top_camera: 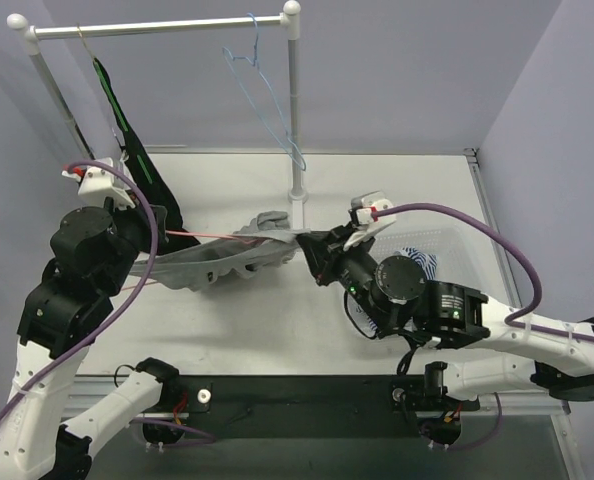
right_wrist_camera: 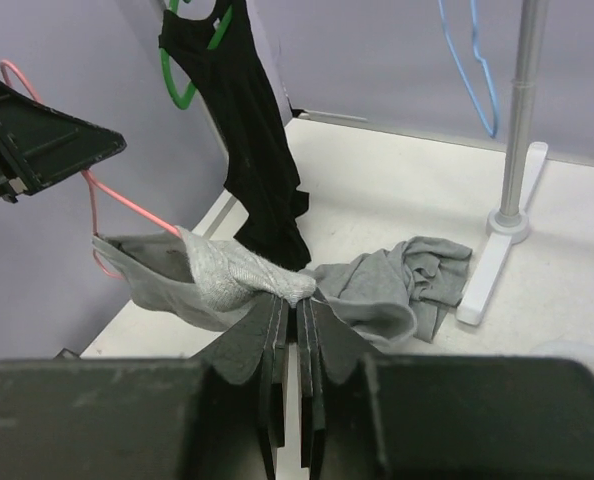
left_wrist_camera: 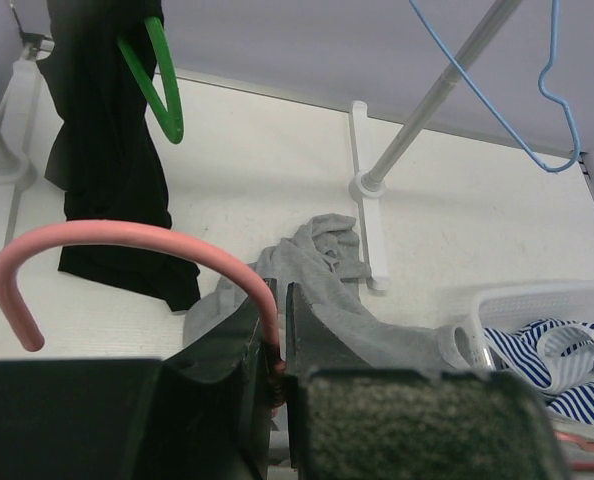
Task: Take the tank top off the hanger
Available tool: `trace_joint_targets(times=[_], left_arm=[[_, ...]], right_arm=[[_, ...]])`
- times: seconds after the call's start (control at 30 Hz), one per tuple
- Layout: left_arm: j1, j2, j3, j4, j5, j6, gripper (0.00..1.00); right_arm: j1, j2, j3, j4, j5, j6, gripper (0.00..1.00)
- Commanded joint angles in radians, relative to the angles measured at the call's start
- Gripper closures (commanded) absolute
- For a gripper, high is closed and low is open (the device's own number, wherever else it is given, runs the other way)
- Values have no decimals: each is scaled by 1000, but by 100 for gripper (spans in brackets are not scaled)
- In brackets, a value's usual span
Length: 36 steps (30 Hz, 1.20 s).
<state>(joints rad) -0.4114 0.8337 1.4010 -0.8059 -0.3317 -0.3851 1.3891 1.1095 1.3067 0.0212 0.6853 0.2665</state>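
We see the left pincer (left_wrist_camera: 280,300) closed tight on the wire of the pink hanger (left_wrist_camera: 107,235), just below its hook. The hook curls up and away to the left in the wrist view. The grey top (right_wrist_camera: 217,275) is strung along that hanger, one end bagging over the hanger's far arm. The right pincer (right_wrist_camera: 295,305) is clamped on a bunched fold of it near the middle. From above, the cloth stretches between the two pincers, high over the bench (top_camera: 397,190). Its loose end lies crumpled on the bench beside the foot of the rack post (top_camera: 297,205).

Behind the left arm a black top (top_camera: 147,180) hangs from a green hanger (left_wrist_camera: 167,85) on the rail (top_camera: 157,25), its hem down at the bench. A bare blue hanger (top_camera: 267,90) dangles from the same rail, nearer the post. Off to the right sits a white basket (left_wrist_camera: 537,300) with striped cloth (left_wrist_camera: 537,350) in it, partly hidden from above by the right arm.
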Motion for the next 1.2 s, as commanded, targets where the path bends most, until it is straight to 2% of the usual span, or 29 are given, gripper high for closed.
trace_joint_targets(times=[0.0,0.17,0.3,0.5,0.67,0.73,0.77,0.83,0.87,0.93,0.97,1.0,1.03,1.1,1.17], left_arm=[[2,-10,19,31,-20,57,100],[2,-16,46,33,-15,71,100],[2,-34,46,63,37,75,100],[0,-149,-79,200,331,149,100],[-17,-220,-152,295,554,195,100],[-21,-255,-189,354,675,198,100],[-23,-269,-200,370,754,198,100],[-24,-275,-204,396,822,192,100],[-24,-275,-201,404,877,180,100],[-26,-278,-203,427,916,164,100],[-26,-281,-203,435,950,146,100],[-26,-285,-201,454,962,135,100],[-26,-295,-203,467,986,109,100],[-26,-304,-206,506,1014,83,100],[-26,-315,-206,543,1033,43,100]], right_arm=[[1,-111,-98,22,60,59,100],[-2,-198,-256,8,74,102,100],[-7,-229,-314,11,56,120,100],[-32,-241,-365,33,13,122,100],[-82,-249,-406,57,-127,138,100],[-102,-258,-434,114,-221,142,91],[-108,-258,-438,120,-251,148,82],[-125,-254,-426,123,-343,155,73],[-130,-251,-419,125,-378,149,64],[-145,-241,-397,132,-503,134,54],[-148,-238,-393,135,-544,123,44],[-151,-235,-380,137,-576,99,39],[-156,-228,-377,137,-625,86,30],[-166,-214,-377,158,-667,45,22],[-177,-201,-386,193,-717,4,19]])
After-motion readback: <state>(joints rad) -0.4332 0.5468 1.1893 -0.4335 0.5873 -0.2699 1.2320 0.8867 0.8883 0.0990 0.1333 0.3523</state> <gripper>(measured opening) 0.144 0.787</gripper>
